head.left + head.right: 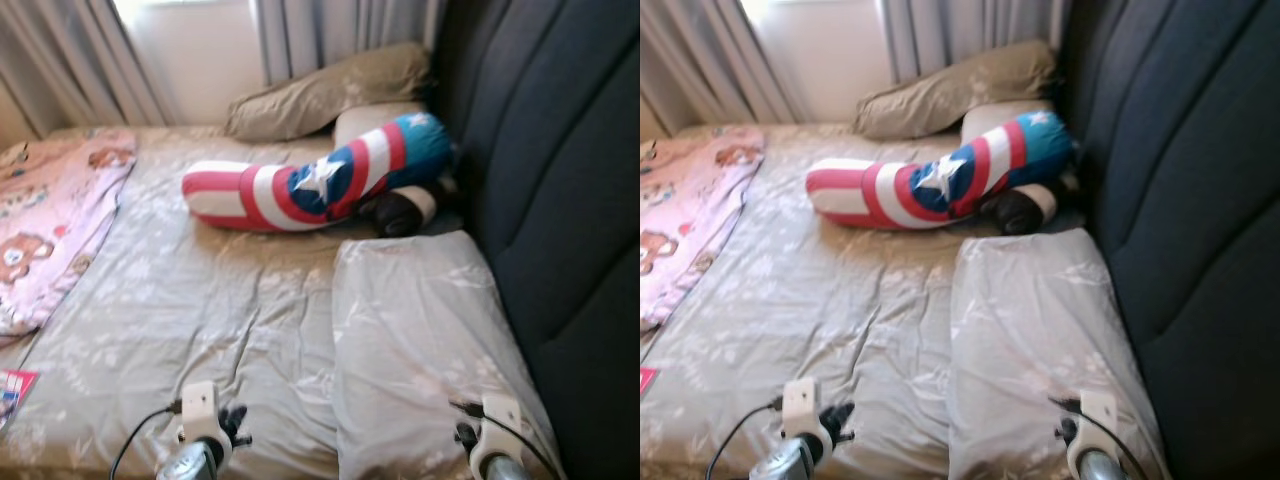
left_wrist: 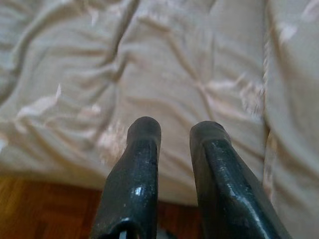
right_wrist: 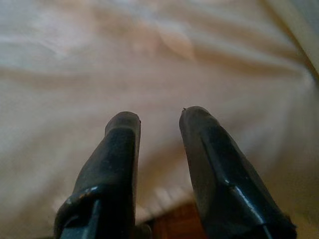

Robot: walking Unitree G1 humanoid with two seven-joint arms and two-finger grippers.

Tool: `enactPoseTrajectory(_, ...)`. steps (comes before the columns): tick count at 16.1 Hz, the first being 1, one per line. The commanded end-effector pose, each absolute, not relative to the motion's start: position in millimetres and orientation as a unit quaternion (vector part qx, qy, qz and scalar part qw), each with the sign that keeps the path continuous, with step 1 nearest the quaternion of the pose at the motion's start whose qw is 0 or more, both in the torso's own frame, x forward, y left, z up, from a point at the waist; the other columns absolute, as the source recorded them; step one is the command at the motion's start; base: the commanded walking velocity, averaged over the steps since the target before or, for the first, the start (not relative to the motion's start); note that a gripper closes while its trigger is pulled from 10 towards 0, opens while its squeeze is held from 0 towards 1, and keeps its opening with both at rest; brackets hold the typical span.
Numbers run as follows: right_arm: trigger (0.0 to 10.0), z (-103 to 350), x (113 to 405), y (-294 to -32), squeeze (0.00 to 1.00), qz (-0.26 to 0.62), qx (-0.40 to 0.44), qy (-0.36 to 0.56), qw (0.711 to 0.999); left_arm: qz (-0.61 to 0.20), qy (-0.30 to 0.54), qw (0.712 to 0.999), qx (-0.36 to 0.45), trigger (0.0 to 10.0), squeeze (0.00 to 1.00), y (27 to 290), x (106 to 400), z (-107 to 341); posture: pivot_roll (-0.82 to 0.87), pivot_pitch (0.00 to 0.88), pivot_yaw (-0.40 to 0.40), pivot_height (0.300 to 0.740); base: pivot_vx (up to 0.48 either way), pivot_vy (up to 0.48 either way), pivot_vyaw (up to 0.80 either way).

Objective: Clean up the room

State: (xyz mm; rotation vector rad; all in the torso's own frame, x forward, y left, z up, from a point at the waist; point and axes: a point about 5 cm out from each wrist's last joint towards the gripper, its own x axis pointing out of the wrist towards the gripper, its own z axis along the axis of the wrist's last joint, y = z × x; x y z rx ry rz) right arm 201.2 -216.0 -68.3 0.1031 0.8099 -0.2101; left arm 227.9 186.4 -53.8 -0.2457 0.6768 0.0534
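Note:
A bed with a wrinkled beige sheet (image 1: 200, 290) lies before me. A long red, white and blue bolster with a white star (image 1: 320, 180) lies across its far part, with a dark and cream soft thing (image 1: 405, 210) tucked beside it. A beige pillow (image 1: 420, 330) lies at the near right and a tan pillow (image 1: 330, 90) at the back. A pink printed blanket (image 1: 50, 220) covers the left side. My left gripper (image 2: 174, 129) hovers open over the sheet's near edge, holding nothing. My right gripper (image 3: 159, 119) is open just above the near pillow.
A dark padded headboard (image 1: 560, 180) runs along the right. Grey curtains (image 1: 80, 60) and a bright window stand behind the bed. A red printed paper (image 1: 12, 392) lies at the near left corner. Wooden floor (image 2: 40, 209) shows under the bed's edge.

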Motion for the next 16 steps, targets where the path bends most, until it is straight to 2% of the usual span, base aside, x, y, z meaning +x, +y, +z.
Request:
enactPoseTrajectory(1,10.0,-70.8,197.2,-216.8,0.00,-0.115,0.060,0.402,0.906,0.042,0.353,0.927,-0.122,10.0,0.00,189.1,220.2,-59.8,0.00,0.000,0.053,0.740,0.000,0.000,0.00)
enactPoseTrajectory(5,10.0,-76.0,190.0,-209.2,0.00,-0.122,0.081,0.408,0.901,0.043,0.372,0.920,-0.117,10.0,0.00,183.6,213.2,-65.7,-0.01,0.000,0.053,0.740,0.000,0.000,0.00)
enactPoseTrajectory(8,10.0,-76.5,191.5,-201.9,0.00,-0.089,0.058,0.415,0.904,0.052,0.377,0.918,-0.115,10.0,0.00,185.5,210.7,-67.3,-0.01,0.000,0.053,0.740,0.000,0.000,0.00)
enactPoseTrajectory(9,10.0,-77.2,190.5,-200.4,0.00,-0.086,0.057,0.416,0.904,0.055,0.384,0.915,-0.113,10.0,0.00,186.9,207.0,-69.4,-0.01,0.000,0.055,0.740,0.000,0.000,0.79)
enactPoseTrajectory(10,10.0,-78.2,188.9,-199.6,0.00,-0.088,0.060,0.417,0.902,0.054,0.387,0.914,-0.111,10.0,0.00,187.1,205.4,-70.3,0.00,0.000,0.057,0.740,0.000,0.277,0.79)
enactPoseTrajectory(16,10.0,-84.1,177.7,-200.2,0.00,-0.104,0.072,0.436,0.891,0.054,0.400,0.909,-0.102,10.0,0.00,190.0,199.1,-73.7,0.00,0.000,0.067,0.740,0.000,0.417,0.00)
